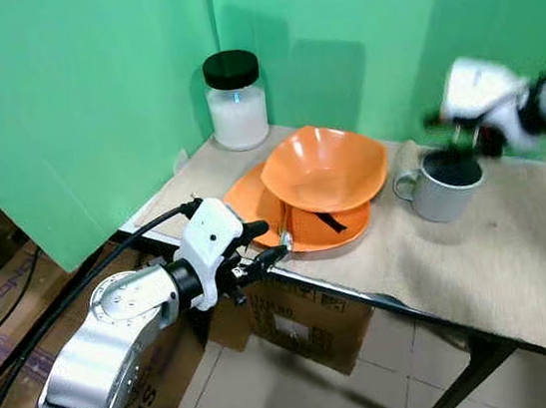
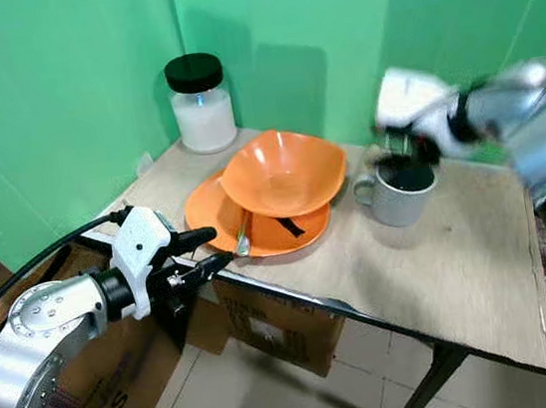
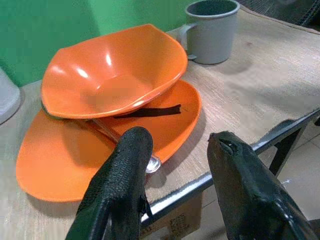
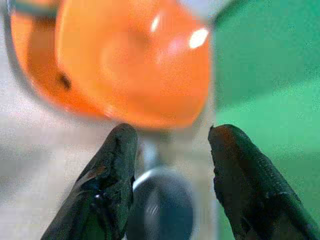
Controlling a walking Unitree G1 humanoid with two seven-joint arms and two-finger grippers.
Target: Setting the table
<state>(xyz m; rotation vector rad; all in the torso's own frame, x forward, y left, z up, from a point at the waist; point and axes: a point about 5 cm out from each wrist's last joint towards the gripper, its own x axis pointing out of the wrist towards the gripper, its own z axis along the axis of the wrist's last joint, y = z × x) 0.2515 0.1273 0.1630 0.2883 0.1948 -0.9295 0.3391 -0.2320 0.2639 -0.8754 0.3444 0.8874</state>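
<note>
Two hands are seen at work, both with fingers spread wide and nothing held. The left hand (image 1: 270, 242) is poised at the worktop's (image 1: 522, 262) near edge beside a spoon (image 2: 242, 238) on the orange plate (image 1: 252, 199), under the orange bowl (image 1: 324, 167). The right hand (image 2: 398, 145) is blurred above the grey mug (image 1: 442, 187). Little seems laid out; most is judged left to do.

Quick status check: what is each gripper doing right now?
Left gripper: open, holding nothing, at the table edge by the orange plate.
Right gripper: open, holding nothing, above the grey mug.
</note>
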